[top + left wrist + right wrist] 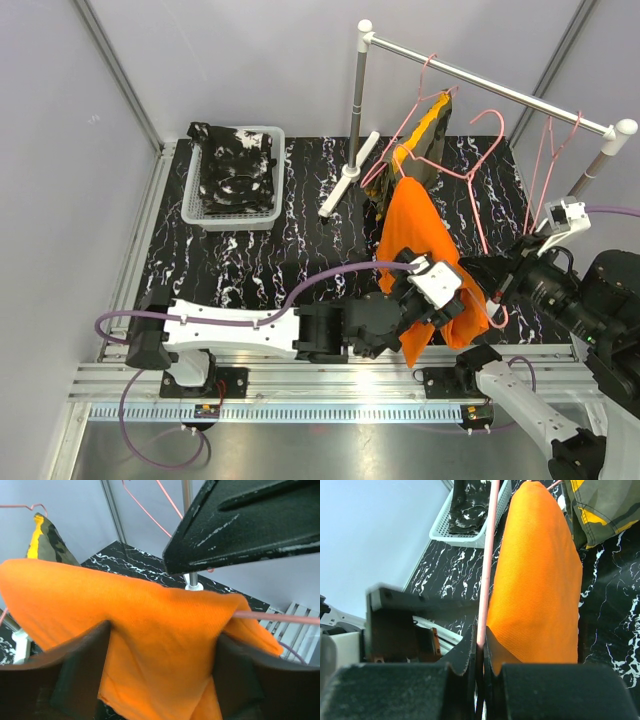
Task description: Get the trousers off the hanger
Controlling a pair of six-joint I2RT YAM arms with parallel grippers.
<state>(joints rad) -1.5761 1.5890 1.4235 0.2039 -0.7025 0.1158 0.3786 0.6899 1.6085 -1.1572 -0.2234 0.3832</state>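
Observation:
The plain orange trousers (418, 235) hang folded over a pink hanger (478, 215) held low, off the rail. My left gripper (440, 292) is open, its fingers (75, 675) on either side of the orange cloth (160, 630); I cannot tell if they touch it. My right gripper (495, 287) is shut on the pink hanger wire (487, 580), right beside the orange trousers (540, 580). The camouflage trousers (430, 130) hang on another hanger on the rail. The black speckled trousers (235, 165) lie in the white basket (196, 210).
A white rail (500, 85) on two posts crosses the back right, with empty pink hangers (555, 150) on it. The rail's base foot (345, 180) lies on the black marbled mat. The basket also shows in the right wrist view (470, 539).

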